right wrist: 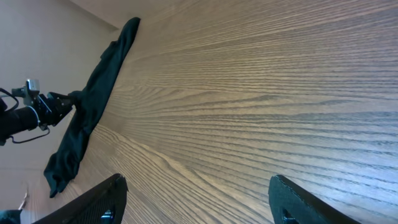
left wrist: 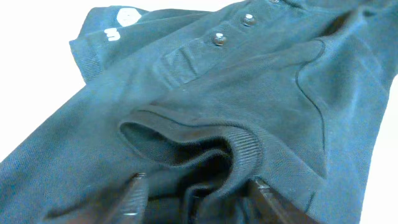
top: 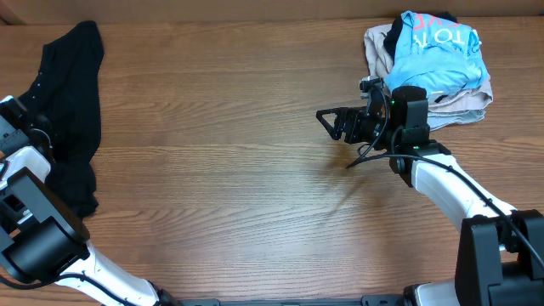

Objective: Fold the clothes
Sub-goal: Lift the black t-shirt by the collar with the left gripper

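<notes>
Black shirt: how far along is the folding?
Nothing is folded yet: the black shirt lies bunched in a long strip at the left edge of the table. In hand: the left gripper straddles a ribbed fold of it, grip unclear. The right gripper hangs open over the table, away from it. Left: spreading it flat and every fold.

Place: you're at a robot lab bench — not a home.
Table: wide brown wood-grain table [top: 238,170], plain pale wall [right wrist: 37,37] beside it.
Rig: your white-and-black right arm [top: 442,183] and left arm [top: 24,161] stand at its near edge, black cable [top: 365,157] loose.
</notes>
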Controlling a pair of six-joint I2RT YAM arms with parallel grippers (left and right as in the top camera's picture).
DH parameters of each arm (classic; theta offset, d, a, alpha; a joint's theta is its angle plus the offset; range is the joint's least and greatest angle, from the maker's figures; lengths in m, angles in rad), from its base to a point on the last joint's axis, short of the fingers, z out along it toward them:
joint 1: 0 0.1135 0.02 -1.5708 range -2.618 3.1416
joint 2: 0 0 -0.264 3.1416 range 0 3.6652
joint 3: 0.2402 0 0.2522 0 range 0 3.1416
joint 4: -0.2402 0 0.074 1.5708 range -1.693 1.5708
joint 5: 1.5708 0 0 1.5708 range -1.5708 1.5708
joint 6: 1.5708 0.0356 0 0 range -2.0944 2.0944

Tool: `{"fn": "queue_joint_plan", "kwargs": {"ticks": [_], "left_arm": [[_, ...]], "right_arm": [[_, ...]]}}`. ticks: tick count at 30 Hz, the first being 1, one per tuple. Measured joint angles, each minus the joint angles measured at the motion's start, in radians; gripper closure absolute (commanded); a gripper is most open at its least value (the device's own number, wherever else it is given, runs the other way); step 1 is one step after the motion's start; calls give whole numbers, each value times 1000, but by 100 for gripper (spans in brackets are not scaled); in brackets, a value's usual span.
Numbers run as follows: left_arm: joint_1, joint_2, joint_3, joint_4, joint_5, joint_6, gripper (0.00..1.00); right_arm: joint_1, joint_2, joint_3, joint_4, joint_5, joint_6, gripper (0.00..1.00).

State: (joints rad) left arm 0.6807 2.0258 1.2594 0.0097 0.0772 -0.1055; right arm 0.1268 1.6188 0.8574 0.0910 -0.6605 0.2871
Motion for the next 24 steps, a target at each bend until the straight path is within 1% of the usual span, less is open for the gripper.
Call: {"fn": "queue_joint_plan", "kwargs": {"ticks": [2,4,5,6,8,11,13,15,18,20,24], "left_arm": [[0,0,0,8,10,0,65],[-1,1,0,20,13,-2,76],[-5,2,0,30,16,0,85],[-6,5,0,37,17,-4,90],[-12,12,0,41,21,-23,95],[-24,24,0,46,47,-47,96],[-34,24,5,34,79,-63,96],[-48,24,29,1,116,-85,96],[-84,14,90,-78,174,-101,96],[-132,-24,147,-146,216,-97,96],[-233,-114,256,-288,232,-52,96]], "right_arm": [[0,0,0,-1,6,0,24],[0,0,0,-1,7,0,25],[0,0,0,-1,8,0,25],[0,0,0,-1,9,0,25],[0,0,0,-1,11,1,25],[0,0,0,-1,13,0,30],[0,0,0,0,14,0,36],[0,0,0,-2,16,2,43],[0,0,0,0,16,9,49],[-1,0,0,-1,18,29,55],[-13,-34,0,-55,23,50,55]]}}
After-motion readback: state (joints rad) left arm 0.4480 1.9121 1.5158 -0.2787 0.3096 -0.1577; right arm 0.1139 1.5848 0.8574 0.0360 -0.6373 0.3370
